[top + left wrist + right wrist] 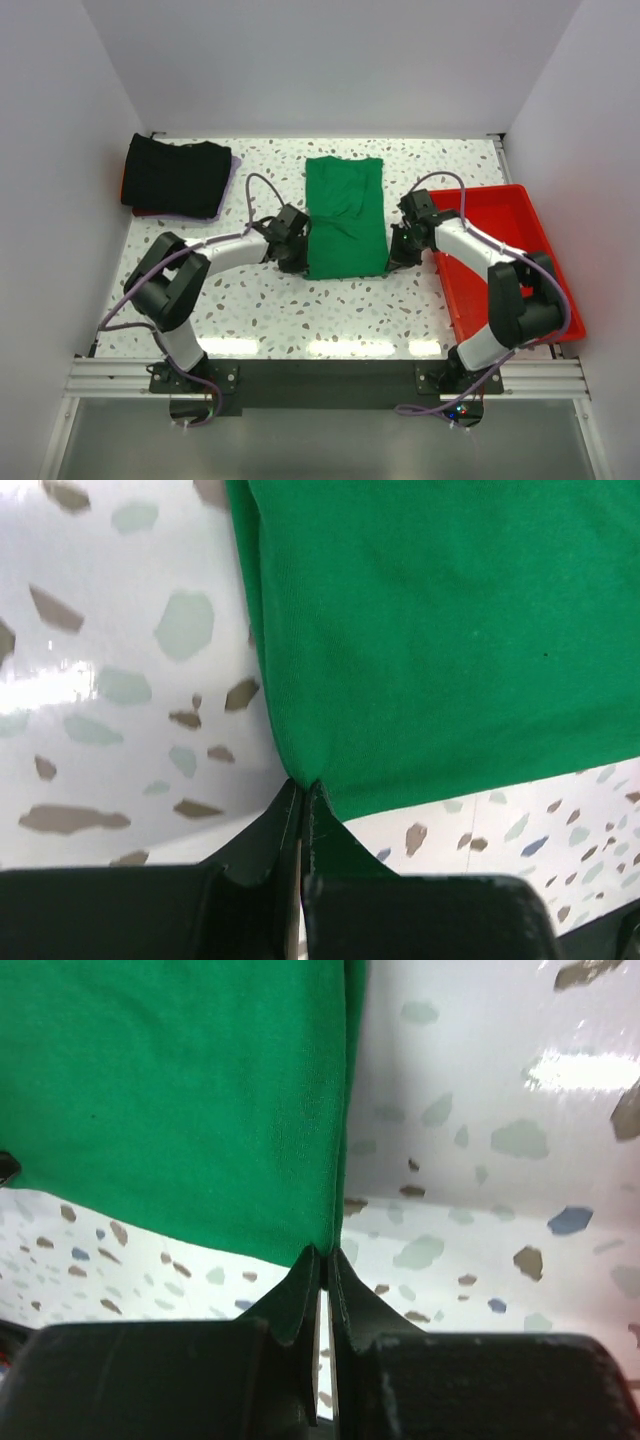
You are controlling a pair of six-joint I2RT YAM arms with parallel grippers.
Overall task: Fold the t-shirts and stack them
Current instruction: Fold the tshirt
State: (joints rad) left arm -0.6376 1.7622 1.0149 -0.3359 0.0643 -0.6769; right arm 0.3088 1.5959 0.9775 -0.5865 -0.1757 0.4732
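A bright green t-shirt lies folded into a long strip in the middle of the table. My left gripper is shut on its near left corner, shown in the left wrist view with the green cloth pinched at the tips. My right gripper is shut on its near right corner, shown in the right wrist view with the green cloth above it. A stack of folded black t-shirts sits at the far left, with red and purple edges showing under it.
A red plastic tray stands on the right side of the table, under my right arm. White walls close in the table on three sides. The speckled tabletop runs to the near edge.
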